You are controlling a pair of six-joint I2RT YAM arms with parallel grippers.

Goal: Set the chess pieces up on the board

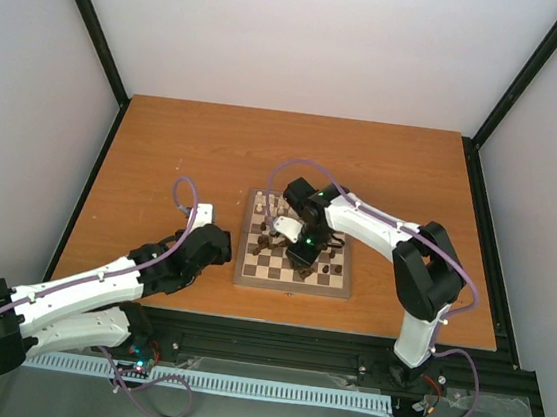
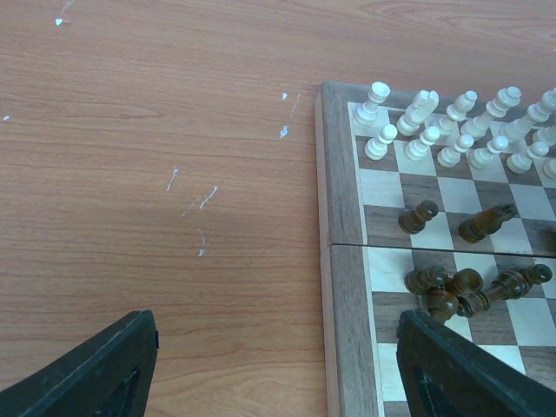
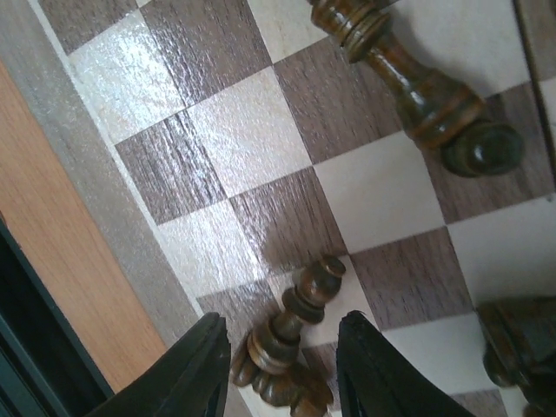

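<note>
The board (image 1: 280, 283) is lying in the middle of the table (image 1: 184, 157), with the cream pieces (image 2: 452, 130) standing in ranks and the dark pieces (image 2: 460, 291) partly heaped. The left gripper (image 2: 276, 347) is hovering beside the board, spread and empty. The right gripper (image 3: 282, 343) is straddling one tilted dark piece (image 3: 300, 304); whether it is pinching it, I cannot tell. Next this piece is needing an upright placing on its home square.

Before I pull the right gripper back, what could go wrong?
The dark piece between the fingers of the right gripper looks tilted; lifting away could snag and topple it. Fallen dark pieces lie heaped near the left gripper, which hovers beside the board; a swing could scatter them.
</note>
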